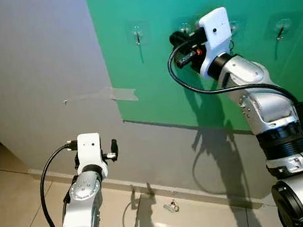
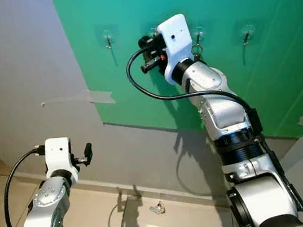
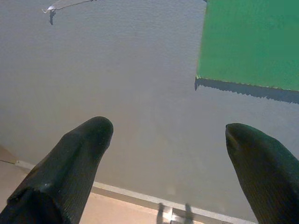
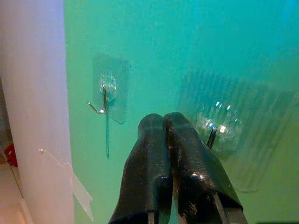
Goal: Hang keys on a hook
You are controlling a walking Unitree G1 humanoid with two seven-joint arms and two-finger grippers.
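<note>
Right gripper [image 4: 163, 119] is pinched fully shut with nothing visibly held, tips just beside the hook [image 4: 212, 136], while what looks like the keys [image 1: 171, 206] hangs on a hook at its 3 o'clock, so no regrasp needed; left gripper [image 3: 168, 130] idle, spread wide.

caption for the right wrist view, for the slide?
Right gripper, fingers pressed shut, at a clear adhesive hook on the green panel; an empty hook beside it.
</note>
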